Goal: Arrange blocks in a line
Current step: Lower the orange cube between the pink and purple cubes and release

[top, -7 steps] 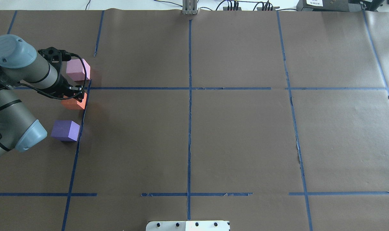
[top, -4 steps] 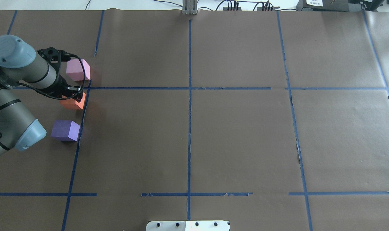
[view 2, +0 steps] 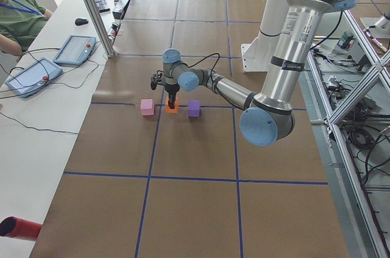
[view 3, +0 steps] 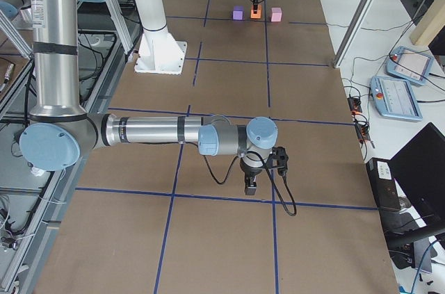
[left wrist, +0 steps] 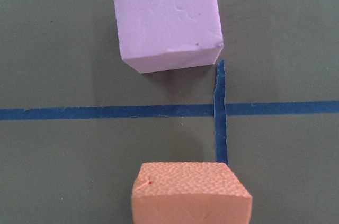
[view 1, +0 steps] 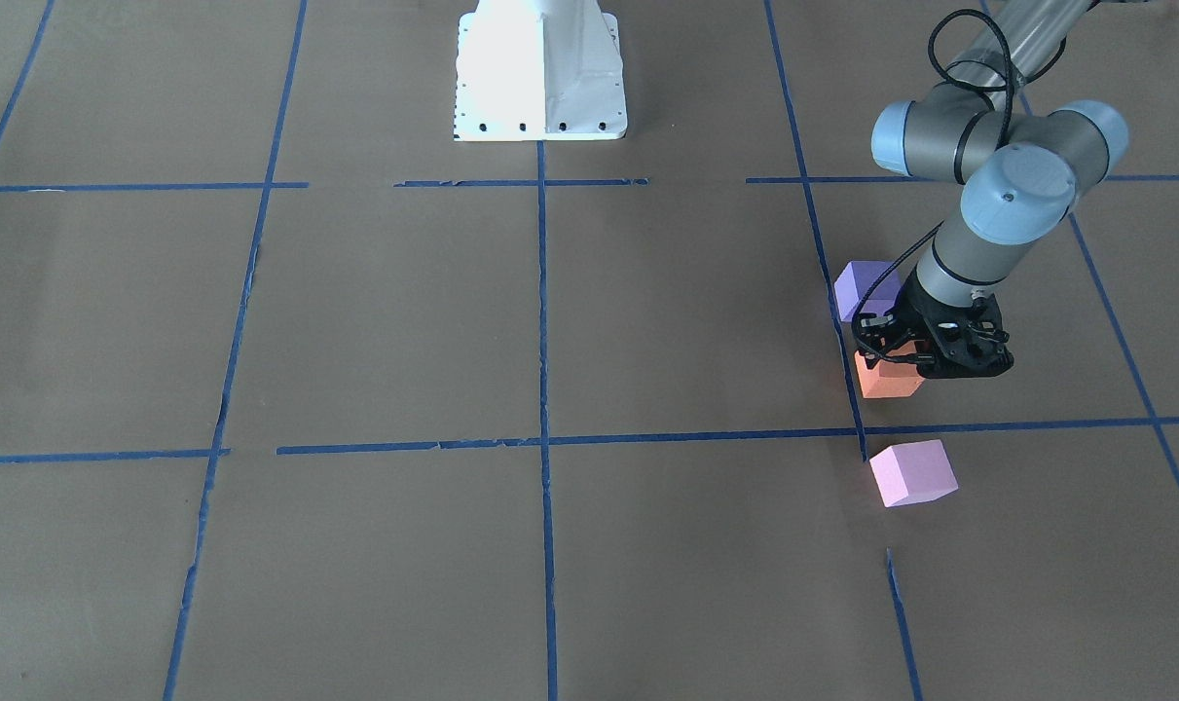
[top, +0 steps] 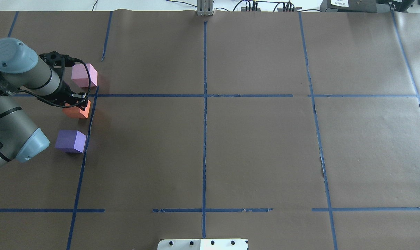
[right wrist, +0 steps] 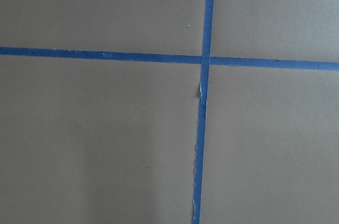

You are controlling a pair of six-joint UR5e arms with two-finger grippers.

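The orange block [top: 77,111] sits between the light pink block [top: 84,75] and the dark purple block [top: 70,141] at the table's left, beside a blue tape line. My left gripper [top: 76,104] stands straight over the orange block and is shut on it, low at the paper. In the front-facing view the left gripper [view 1: 899,364] covers the orange block's [view 1: 889,382] top. In the left wrist view the orange block [left wrist: 190,195] is at the bottom and the pink block [left wrist: 167,17] beyond it. My right gripper [view 3: 250,184] shows only in the exterior right view; I cannot tell its state.
Brown paper with a blue tape grid [top: 204,95] covers the table. The white robot base [view 1: 540,68] is at the near middle edge. An operator with tablets [view 2: 36,75] sits beyond the far side. Cables and boxes [top: 265,7] line the far edge.
My left gripper and the orange block have shifted slightly left together, away from the tape line. The pink and purple blocks have not moved.
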